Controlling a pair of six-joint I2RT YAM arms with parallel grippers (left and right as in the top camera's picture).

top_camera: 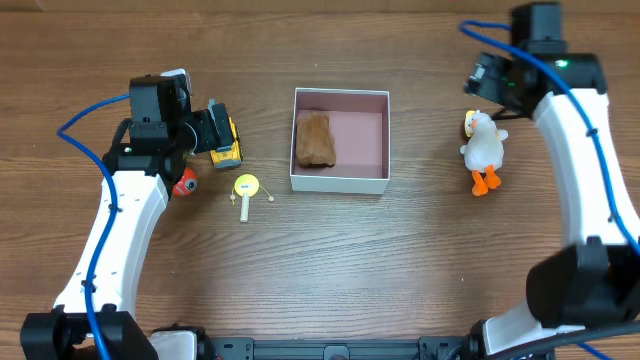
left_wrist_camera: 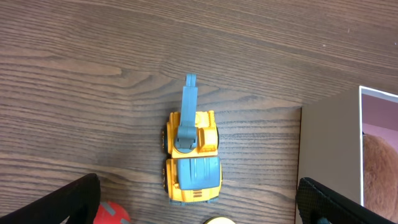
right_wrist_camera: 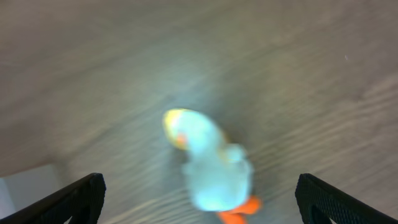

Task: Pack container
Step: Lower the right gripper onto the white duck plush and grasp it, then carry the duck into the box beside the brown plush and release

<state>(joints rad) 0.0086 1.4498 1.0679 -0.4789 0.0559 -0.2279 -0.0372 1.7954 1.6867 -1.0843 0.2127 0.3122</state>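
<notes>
Surface: brown wood-grain counter point(top_camera: 330, 260) fills every view.
Left pincer point(left_wrist_camera: 199, 190): spread wide, empty, above one yellow toy digger point(left_wrist_camera: 191, 149).
Right pincer point(right_wrist_camera: 200, 186): spread wide over one white duck point(right_wrist_camera: 214, 168), apparently not touching; view blurred.
Container point(top_camera: 340, 183): one, mid-counter, holding one brown plush point(top_camera: 314, 138).
Loose: one yellow stick toy point(top_camera: 246, 188).

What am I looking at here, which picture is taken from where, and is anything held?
Two white robot arms stand at a wooden table. One camera looks down from above; the other two sit on the wrists, so the dark shapes in their lower corners are each arm's own fingers. On the table: a white container with a brown toy inside, a yellow toy digger, a small yellow toy, something red, a plush duck. The left gripper is open above the digger, the right gripper open above the blurred duck. Nothing is held.
</notes>
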